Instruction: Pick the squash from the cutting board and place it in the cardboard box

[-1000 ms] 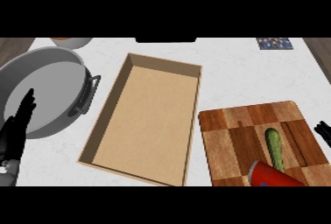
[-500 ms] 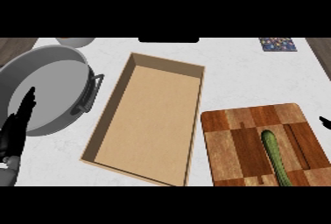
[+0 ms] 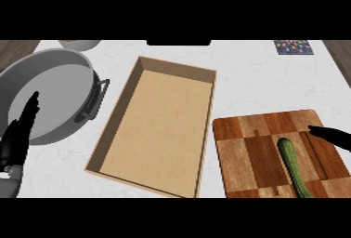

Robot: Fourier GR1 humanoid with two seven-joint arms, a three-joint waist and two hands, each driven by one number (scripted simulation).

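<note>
A long green squash (image 3: 294, 167) lies lengthwise on the wooden cutting board (image 3: 250, 158) at the lower right. An open, empty cardboard box (image 3: 159, 125) sits in the middle, just left of the board. Only the fingertips of my right hand (image 3: 330, 135) show at the right edge, over the board's right side and a little right of the squash, not touching it. At the left edge my left hand (image 3: 19, 135) rests open with fingers straight up, over the rim of a grey pan.
A large grey pan (image 3: 44, 95) with a side handle (image 3: 97, 98) stands at the left, close to the box. A pale bowl (image 3: 79, 43) peeks in at the top left, and a small patterned item (image 3: 295, 47) lies at the top right.
The view has barely shifted, and the board and squash sit about where they did. A red object near the board's lower edge one second ago is gone from view. My right fingertips reach further in over the board.
</note>
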